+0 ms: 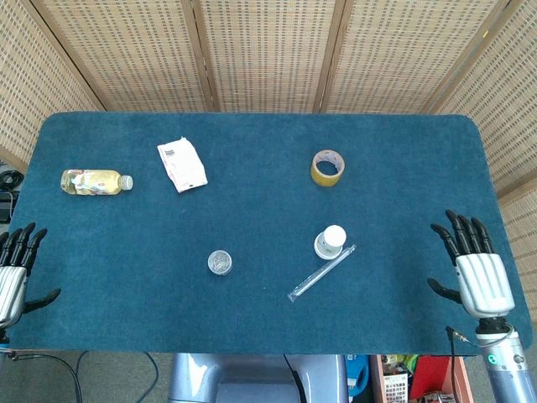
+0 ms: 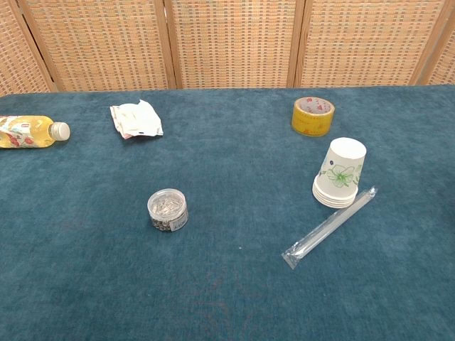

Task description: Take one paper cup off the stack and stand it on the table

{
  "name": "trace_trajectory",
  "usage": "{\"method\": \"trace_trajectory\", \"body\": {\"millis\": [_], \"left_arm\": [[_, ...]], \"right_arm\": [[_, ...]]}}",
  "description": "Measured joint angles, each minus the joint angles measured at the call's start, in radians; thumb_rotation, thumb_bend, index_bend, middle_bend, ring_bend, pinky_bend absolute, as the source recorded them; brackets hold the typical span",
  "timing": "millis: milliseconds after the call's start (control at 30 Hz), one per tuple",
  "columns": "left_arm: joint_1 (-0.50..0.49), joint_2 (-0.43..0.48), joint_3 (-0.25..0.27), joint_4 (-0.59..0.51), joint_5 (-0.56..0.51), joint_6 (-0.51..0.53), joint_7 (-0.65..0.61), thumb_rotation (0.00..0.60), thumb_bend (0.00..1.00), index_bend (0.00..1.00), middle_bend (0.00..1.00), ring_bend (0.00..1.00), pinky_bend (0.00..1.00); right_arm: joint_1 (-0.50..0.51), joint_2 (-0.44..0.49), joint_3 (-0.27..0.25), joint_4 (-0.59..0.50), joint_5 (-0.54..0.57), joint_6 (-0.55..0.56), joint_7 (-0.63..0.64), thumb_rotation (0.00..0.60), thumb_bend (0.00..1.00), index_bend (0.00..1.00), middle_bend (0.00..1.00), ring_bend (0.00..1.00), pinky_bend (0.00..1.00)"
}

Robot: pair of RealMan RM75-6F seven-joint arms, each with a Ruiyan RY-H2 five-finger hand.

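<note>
Standing mouth-down on the blue table [image 1: 403,159], the stack of paper cups [image 2: 341,174] sits right of centre, its nested rims showing at the base in the chest view. That posture means the top cup must be lifted off upward and, on my reading of the task, set down apart from the rest. A wrapped straw [image 2: 330,226] lies diagonally just beside the stack's base, close enough that a careless approach could drag it.

Neither hand holds anything. The right hand [image 1: 476,267] hovers at the table's right edge, fingers apart and extended toward the far side, thumb out to the left. It is the nearer hand to the stack, though well apart from it, so it is the likely one for the reach. The left hand [image 1: 15,270] sits at the left edge, partly cut off by the frame, fingers likewise spread and empty. Neither hand appears in the chest view.

Other items noted, none obstructing the stack: a tape roll [image 2: 313,116] beyond it, a small clear round container [image 2: 168,209] left of centre, a crumpled white packet [image 2: 135,119], and a bottle [image 1: 96,181] lying on its side far left.

Assessment: no cup has been separated yet.
</note>
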Motion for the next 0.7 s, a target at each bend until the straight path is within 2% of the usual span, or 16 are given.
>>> {"method": "trace_trajectory", "body": {"millis": [167, 333, 533, 700], "left_arm": [[-0.006, -0.006, -0.002, 0.014, -0.016, -0.021, -0.015, 0.600, 0.12, 0.00, 0.00, 0.00, 0.00], [-0.008, -0.008, -0.002, 0.022, -0.015, -0.023, -0.027, 0.600, 0.12, 0.00, 0.00, 0.00, 0.00], [-0.009, -0.007, -0.004, 0.026, -0.020, -0.026, -0.038, 0.600, 0.12, 0.00, 0.00, 0.00, 0.00], [-0.016, -0.012, -0.002, 0.032, -0.023, -0.044, -0.040, 0.600, 0.12, 0.00, 0.00, 0.00, 0.00]], "right_arm": [[0.123, 0.023, 0.075, -0.134, 0.063, -0.128, -0.136, 0.600, 0.07, 0.27, 0.07, 0.00, 0.15], [0.261, 0.005, 0.142, -0.209, 0.237, -0.243, -0.307, 0.600, 0.11, 0.29, 0.10, 0.00, 0.17], [0.409, -0.070, 0.185, -0.223, 0.454, -0.315, -0.465, 0.600, 0.13, 0.31, 0.11, 0.00, 0.18], [0.497, -0.145, 0.185, -0.186, 0.590, -0.343, -0.539, 0.600, 0.15, 0.31, 0.11, 0.00, 0.18]]}}
